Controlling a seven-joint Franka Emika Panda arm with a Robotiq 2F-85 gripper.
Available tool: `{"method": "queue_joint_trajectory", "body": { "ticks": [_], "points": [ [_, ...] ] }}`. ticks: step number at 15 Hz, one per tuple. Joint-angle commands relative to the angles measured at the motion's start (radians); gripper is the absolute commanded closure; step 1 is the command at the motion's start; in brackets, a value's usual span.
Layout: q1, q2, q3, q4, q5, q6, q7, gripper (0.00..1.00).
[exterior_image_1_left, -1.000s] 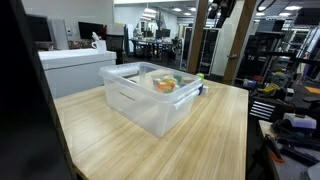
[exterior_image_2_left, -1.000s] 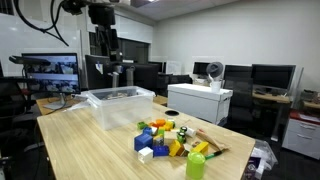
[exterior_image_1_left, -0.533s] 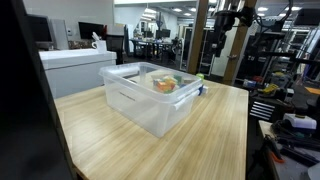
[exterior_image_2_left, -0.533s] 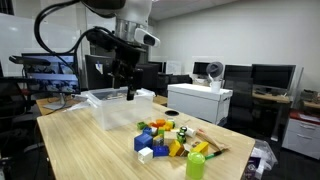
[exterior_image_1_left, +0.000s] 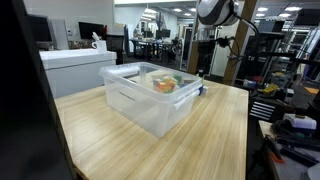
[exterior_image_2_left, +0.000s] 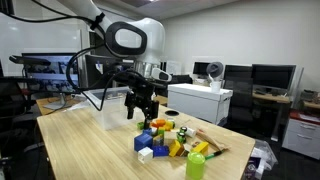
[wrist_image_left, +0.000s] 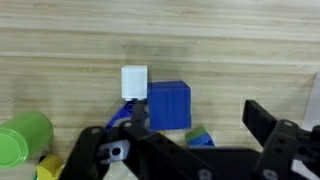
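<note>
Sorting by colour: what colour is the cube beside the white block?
Blue; the cube shows best in the wrist view.

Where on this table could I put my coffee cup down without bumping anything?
The widest bare wood lies on the table between the clear bin and the edge nearest the camera. In the wrist view, the wood beyond the white block is bare too. It is crowded at the pile of toy blocks, where the open tool hangs just above.

White arm (exterior_image_2_left: 128, 38), black end effector (exterior_image_2_left: 139, 113) (cabled)
</note>
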Motion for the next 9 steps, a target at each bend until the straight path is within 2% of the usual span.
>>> {"method": "queue_joint_trajectory", "body": {
  "ticks": [1,4,9],
  "points": [
    [-0.043,0.053,0.043,0.015,-0.078,0.051,0.020,0.00],
    [-0.062,0.088,0.057,0.015,-0.118,0.092,0.024,0.00],
    [-0.093,0.143,0.102,0.007,-0.066,0.182,0.012,0.00]
  ]
}}
